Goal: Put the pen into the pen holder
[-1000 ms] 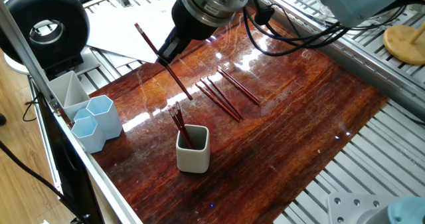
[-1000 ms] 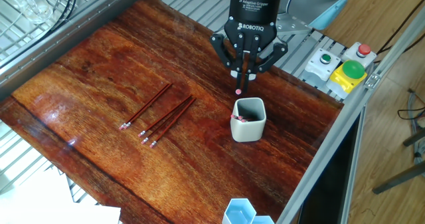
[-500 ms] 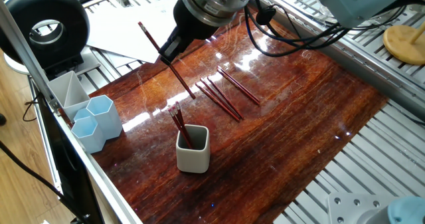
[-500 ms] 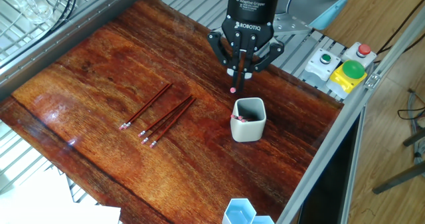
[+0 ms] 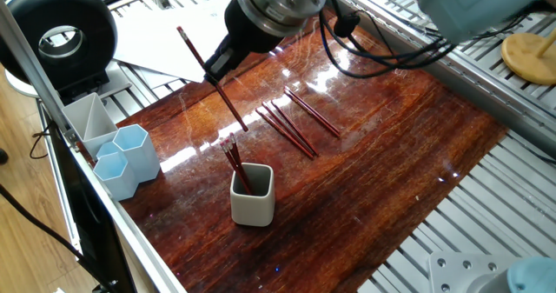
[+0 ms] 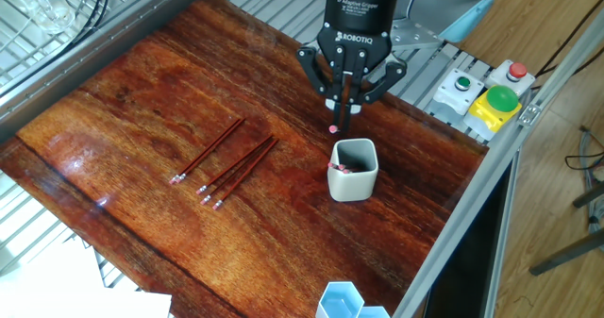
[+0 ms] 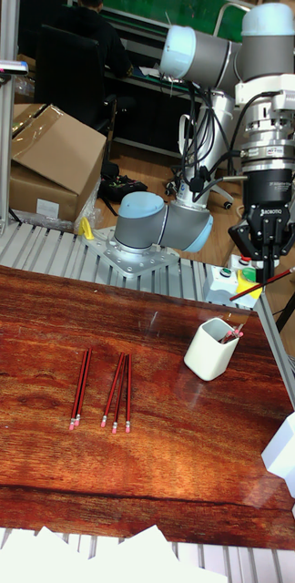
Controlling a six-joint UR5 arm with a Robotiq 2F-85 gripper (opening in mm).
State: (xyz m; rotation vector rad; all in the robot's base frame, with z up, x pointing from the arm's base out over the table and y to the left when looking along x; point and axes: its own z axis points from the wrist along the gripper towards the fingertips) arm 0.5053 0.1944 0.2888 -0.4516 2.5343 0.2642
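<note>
Gripper (image 6: 345,90): I read the two fingers as clenched on the pen (image 5: 213,80), pinching it near mid-shaft; in the tall fixed view the pen (image 7: 268,281) sticks out sideways from between the fingertips, tilted, with its eraser end higher.

Pen, location: held in the air above the table (image 6: 142,110), near the pen holder (image 6: 353,170) but not yet over its mouth, as far as I can judge from the other fixed view; the lower tip hangs just short of the cup's far rim.

Pen, handling: I judge it light, stiff and thin, with a smooth lacquered shaft that could pivot or slip in a two-finger pinch. The mid-shaft hold looks right for balance, and a steeper tilt would help it drop in cleanly.

Pen, appearance: slender dark red shaft, pale pink cap at one end.

Pen holder: off-white rounded-square cup, thick walls, grey inside, upright on the wood, already holding a few red pens (image 5: 234,164) that lean against one corner.

Loose pens (image 6: 225,160): five, lying flat in two groups, well apart from the holder.

Pale blue hexagonal cups (image 5: 127,158): at the table edge, untouched.
</note>
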